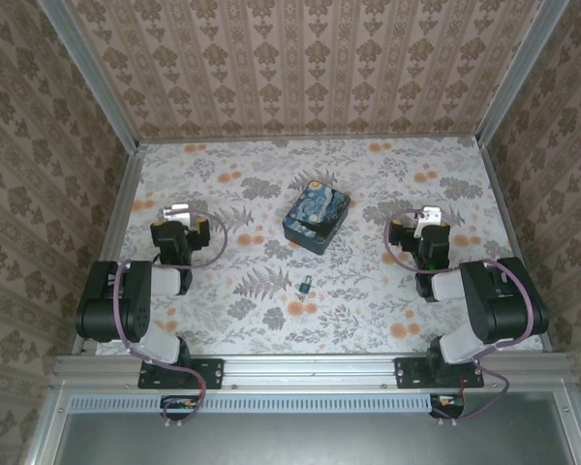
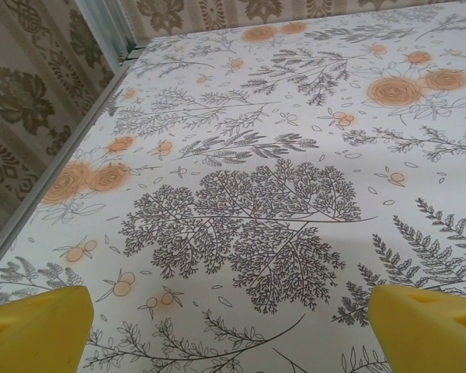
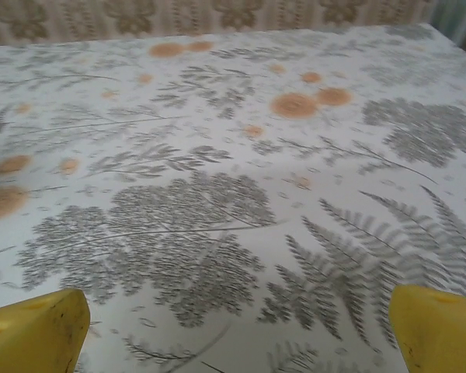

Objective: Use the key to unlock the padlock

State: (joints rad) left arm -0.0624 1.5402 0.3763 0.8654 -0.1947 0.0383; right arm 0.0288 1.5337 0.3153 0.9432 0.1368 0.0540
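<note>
Padlock (image 1: 307, 284): tiny dark lock with a bluish-teal tint and a thin shackle. It lies on the white tabletop printed with grey ferns and orange flowers (image 1: 368, 310), around the middle and toward the near edge.
Box (image 1: 317, 218): rectangular, printed with a blue-and-yellow starry-night painting. It sits on the far side of the padlock, near it but not touching.
Left gripper (image 1: 179, 211): jaws spread wide and holding nothing, with yellow fingertips (image 2: 31, 330) over bare tabletop. The padlock lies well apart, to its right and nearer.
Right gripper (image 1: 429, 215): jaws spread wide and holding nothing, with yellow fingertips (image 3: 439, 326) over bare tabletop. The padlock lies well apart, to its left and nearer.
Padlock relative to both: roughly midway between the two grippers, touched by neither.
</note>
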